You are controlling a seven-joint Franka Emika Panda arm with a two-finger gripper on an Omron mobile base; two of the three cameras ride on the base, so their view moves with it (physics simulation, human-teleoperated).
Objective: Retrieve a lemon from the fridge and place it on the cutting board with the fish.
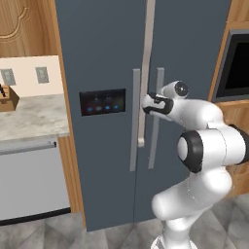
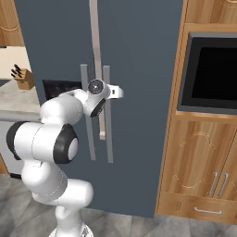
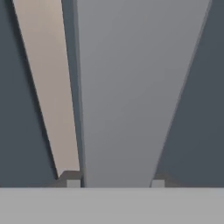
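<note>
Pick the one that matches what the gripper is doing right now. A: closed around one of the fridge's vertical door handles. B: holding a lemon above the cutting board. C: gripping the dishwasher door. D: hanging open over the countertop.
A: in the hand view the gripper has its fingertips on either side of the grey handle of the fridge, whose doors are shut.

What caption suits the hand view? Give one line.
Gripper shut on a grey fridge door handle, doors closed.
</note>
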